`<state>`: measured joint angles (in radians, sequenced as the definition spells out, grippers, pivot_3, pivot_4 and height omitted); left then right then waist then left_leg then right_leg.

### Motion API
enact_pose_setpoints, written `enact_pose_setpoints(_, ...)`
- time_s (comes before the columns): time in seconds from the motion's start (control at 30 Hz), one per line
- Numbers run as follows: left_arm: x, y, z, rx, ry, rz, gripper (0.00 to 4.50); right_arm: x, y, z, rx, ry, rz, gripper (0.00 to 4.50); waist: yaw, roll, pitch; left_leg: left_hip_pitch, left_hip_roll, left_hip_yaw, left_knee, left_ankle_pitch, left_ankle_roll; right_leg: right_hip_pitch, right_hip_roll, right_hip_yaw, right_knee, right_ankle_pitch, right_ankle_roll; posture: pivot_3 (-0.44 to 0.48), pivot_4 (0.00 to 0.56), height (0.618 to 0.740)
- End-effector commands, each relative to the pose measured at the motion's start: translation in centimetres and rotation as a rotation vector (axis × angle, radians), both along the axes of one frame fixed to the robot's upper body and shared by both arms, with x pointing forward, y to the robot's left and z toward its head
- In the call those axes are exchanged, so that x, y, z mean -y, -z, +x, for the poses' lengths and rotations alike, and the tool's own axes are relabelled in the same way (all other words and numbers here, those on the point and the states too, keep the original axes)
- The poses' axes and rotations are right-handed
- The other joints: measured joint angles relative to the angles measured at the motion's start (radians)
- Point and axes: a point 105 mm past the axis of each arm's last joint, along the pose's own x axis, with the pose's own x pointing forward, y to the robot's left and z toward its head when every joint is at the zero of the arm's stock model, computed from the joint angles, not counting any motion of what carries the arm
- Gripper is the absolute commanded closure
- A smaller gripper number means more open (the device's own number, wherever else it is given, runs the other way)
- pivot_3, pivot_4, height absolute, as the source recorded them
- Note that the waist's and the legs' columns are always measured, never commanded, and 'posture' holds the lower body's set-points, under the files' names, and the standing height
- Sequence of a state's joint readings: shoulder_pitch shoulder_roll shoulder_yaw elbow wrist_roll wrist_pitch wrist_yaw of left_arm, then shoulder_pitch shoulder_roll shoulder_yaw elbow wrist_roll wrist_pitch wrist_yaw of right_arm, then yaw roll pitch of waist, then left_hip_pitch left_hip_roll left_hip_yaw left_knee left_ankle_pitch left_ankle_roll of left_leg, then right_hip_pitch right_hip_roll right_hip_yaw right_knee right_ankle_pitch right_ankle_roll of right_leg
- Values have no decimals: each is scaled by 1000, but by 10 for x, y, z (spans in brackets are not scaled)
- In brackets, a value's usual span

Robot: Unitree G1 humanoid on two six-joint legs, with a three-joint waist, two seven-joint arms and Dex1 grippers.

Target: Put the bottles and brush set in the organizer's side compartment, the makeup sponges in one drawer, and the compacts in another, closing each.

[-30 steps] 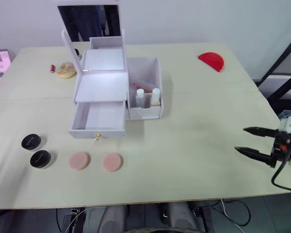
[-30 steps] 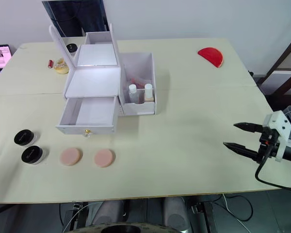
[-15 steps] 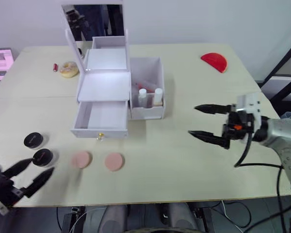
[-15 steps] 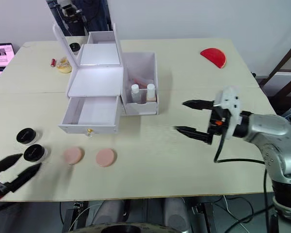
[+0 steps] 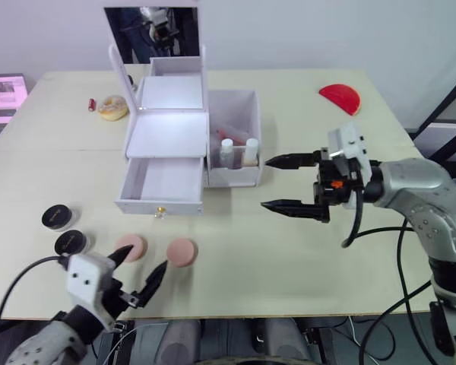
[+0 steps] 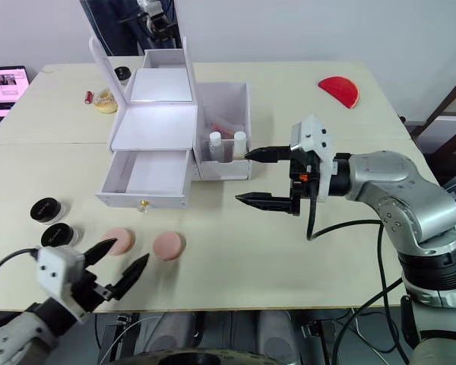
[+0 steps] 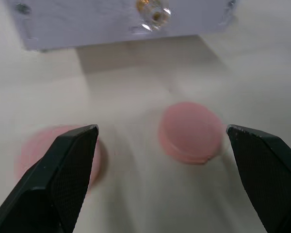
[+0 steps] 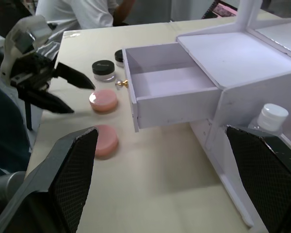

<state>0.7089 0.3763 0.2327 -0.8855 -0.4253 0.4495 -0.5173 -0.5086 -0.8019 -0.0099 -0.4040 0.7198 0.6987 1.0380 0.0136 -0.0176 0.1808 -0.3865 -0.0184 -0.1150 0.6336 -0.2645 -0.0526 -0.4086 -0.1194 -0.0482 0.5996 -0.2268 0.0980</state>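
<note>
The white organizer stands with its mirror lid up and its lower drawer pulled out and empty. Two white-capped bottles stand in the side compartment; something reddish lies behind them, and I cannot tell whether it is the brush set. Two pink makeup sponges lie in front of the drawer, two black compacts to their left. My left gripper is open just in front of the sponges, one between its fingers. My right gripper is open and empty, right of the side compartment.
A red half-round object lies at the back right. A tan ring-shaped item and a small red piece sit left of the lid. A screen is at the far left edge. A person in white is beyond the table.
My left gripper has come up from the front left edge to the sponges. My right gripper has moved left from the table's right edge to beside the side compartment, staying open.
</note>
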Motion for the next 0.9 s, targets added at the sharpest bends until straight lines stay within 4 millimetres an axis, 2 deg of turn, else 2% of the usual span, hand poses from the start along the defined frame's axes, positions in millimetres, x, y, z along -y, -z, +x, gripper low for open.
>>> enact_pose_setpoints(0.03, 8, 1, 5, 27, 37, 32, 48, -2, -4, -1, 38, -12, 0, 0, 1, 0, 0, 0, 0, 0, 0, 0, 0, 0, 0, 0, 0, 0, 0, 0, 150, 739)
enact_pose_setpoints(0.17, 10, 6, 12, 41, 56, 94, 48, -1, -5, 1, 44, -2, -5, 0, 0, 0, 0, 1, 0, 0, 0, 0, 0, 0, 0, 0, 1, 0, 0, 0, 150, 739)
enact_pose_setpoints(0.27, 27, 7, 20, 48, 101, 89, 48, 1, -6, 2, 50, 6, -12, 0, -1, 1, 0, 0, 0, 0, 1, 0, 0, 0, 0, 0, 1, 0, 0, 0, 150, 739)
enact_pose_setpoints(0.37, 35, 7, 27, 50, 115, 69, 48, 2, -7, 2, 56, 15, -20, 0, 0, 1, 0, 1, 0, 0, 1, 0, 0, 0, 0, 0, 2, 0, 1, 0, 150, 739)
enact_pose_setpoints(0.53, 34, 12, 44, 31, 84, 93, 48, 1, -11, 1, 58, 16, -21, 0, -1, 1, 0, 1, 0, 0, 1, 0, 0, 0, 1, 0, 3, 1, 1, 0, 150, 739)
enact_pose_setpoints(0.9, 33, 24, 33, -94, 99, 76, 48, 3, -13, 1, 58, 32, -27, 0, -1, 2, -1, 2, 0, 0, 1, 0, 0, 0, 1, 1, 4, 0, 1, 0, 150, 739)
